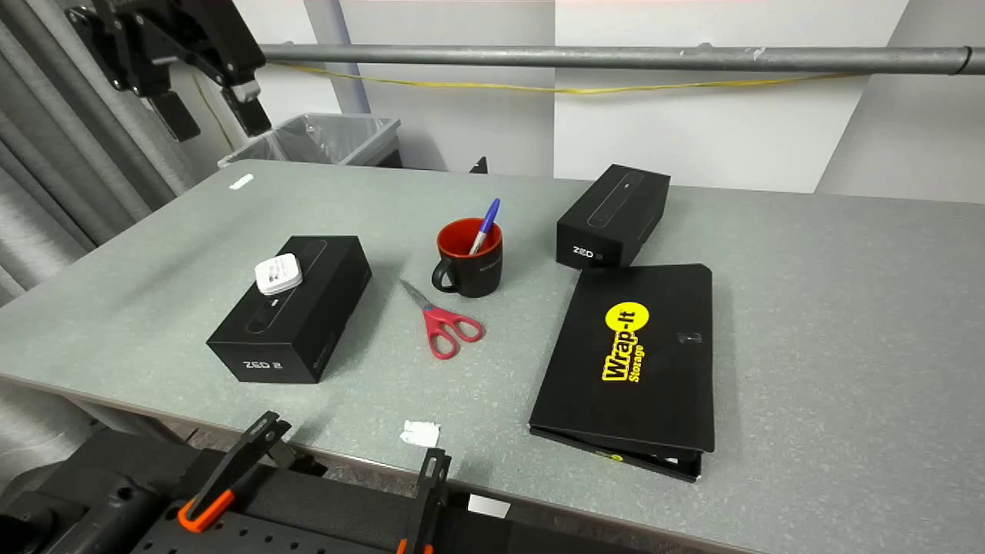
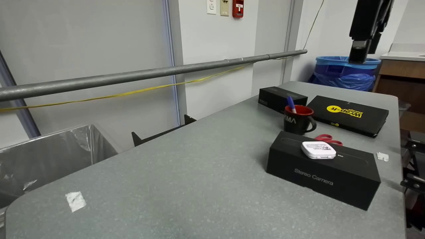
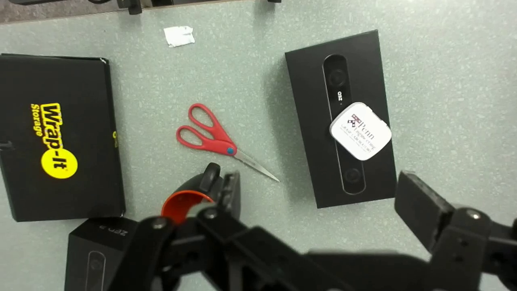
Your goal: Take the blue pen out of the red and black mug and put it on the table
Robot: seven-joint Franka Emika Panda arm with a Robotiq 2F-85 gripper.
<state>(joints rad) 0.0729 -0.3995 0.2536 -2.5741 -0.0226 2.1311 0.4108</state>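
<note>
The blue pen (image 1: 489,218) leans inside the red and black mug (image 1: 479,276), its blue end sticking up above the rim. The mug stands upright on the grey table (image 1: 831,346). The pen (image 2: 292,104) and mug (image 2: 295,123) also show in an exterior view. My gripper (image 1: 214,115) is open and empty, high above the table; it also shows in an exterior view (image 2: 364,51). In the wrist view the gripper (image 3: 323,198) has its fingers wide apart. There the mug (image 3: 181,201) is partly behind the left finger, and the pen is hidden.
Red-handled scissors (image 1: 446,323) lie beside the mug. A black box (image 1: 300,308) with a white tin (image 1: 278,274) on top stands nearby. Another black box (image 1: 616,208) and a flat black Wrap-It case (image 1: 623,362) are on the mug's other side. A pipe (image 1: 616,58) runs behind the table.
</note>
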